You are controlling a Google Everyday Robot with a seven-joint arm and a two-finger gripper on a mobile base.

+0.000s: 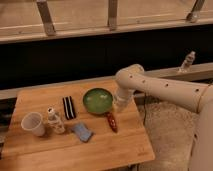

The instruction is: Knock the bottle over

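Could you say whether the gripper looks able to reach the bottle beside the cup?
Probably yes. The gripper is right of the green bowl; the bottle stands beside the cup. Only the low bowl and a black object lie between, so passing above looks feasible.

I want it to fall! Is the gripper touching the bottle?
Apart. Camera view: gripper hangs beside the green bowl; the bottle stands across the table by the cup.

The end effector (120,104) hangs at the right rim of the bowl (97,100), its tip merging with the arm (170,90), which runs off the right edge. Far to its left, the label on the bottle (54,120) is unreadable.
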